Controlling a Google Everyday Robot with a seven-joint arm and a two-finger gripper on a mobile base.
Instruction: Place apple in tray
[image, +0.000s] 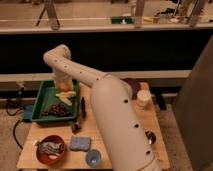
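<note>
The green tray (42, 96) stands at the table's back left. It holds a dark grape cluster (56, 110) and a pale yellow elongated piece (65, 95). My arm reaches from the lower right over the table, and the gripper (62, 83) hangs over the tray's far right part. A small orange-yellow round shape, the apple (63, 80), shows right at the gripper, just above the pale piece. I cannot tell whether it rests on the tray floor or is held above it.
A red bowl (50, 150) with a crumpled wrapper stands at the front left. Beside it lie a blue sponge (79, 143) and a small blue cup (93, 159). A dark stick (83, 107) lies right of the tray. A white cup (144, 98) stands at the right.
</note>
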